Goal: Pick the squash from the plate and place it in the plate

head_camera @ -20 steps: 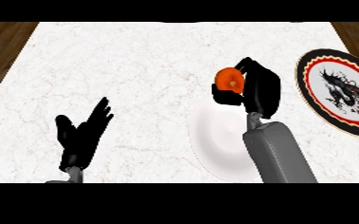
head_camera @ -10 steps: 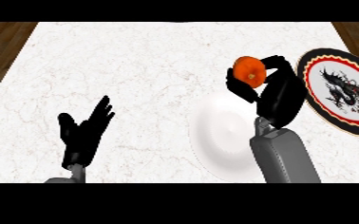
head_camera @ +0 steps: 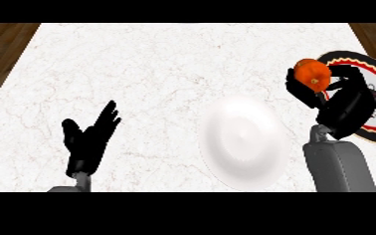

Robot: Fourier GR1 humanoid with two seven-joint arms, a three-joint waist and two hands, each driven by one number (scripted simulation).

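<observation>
Since the earlier frames the right hand (head_camera: 330, 97) has carried the squash (head_camera: 312, 73) from the middle of the counter out toward 3 o'clock; it was beyond the far rim of the white plate a second ago and now sits at the inner edge of the patterned plate (head_camera: 351, 59). The left hand has not shifted.

Squash: orange, rounded, with a small dark spot on its face. Held up in the right hand, fingers and thumb curled round its lower half, top half showing clear. It overlaps the patterned plate's left rim in this view; cannot tell whether it is touching the plate or raised above it.

Right hand: black, wrist pointing toward 6 o'clock, grey forearm (head_camera: 339, 164) coming in from the lower right edge. The hand covers much of the patterned plate.

Patterned plate: at 3 o'clock, partly cut by the frame's right edge. Dark rim with a red and pale band visible at top; the centre design is mostly hidden.

White plate (head_camera: 242, 142): plain, bare, at about 5 o'clock from the counter's centre, just left of the right forearm. Apart from the patterned plate.

Left hand (head_camera: 88, 142): at 8 o'clock, low left, fingers straight and spread slightly, pointing toward 1 o'clock, thumb out to the side. Holds nothing, resting.

Counter (head_camera: 147, 69): white marble with faint veins; brown wood shows at both upper corners.
</observation>
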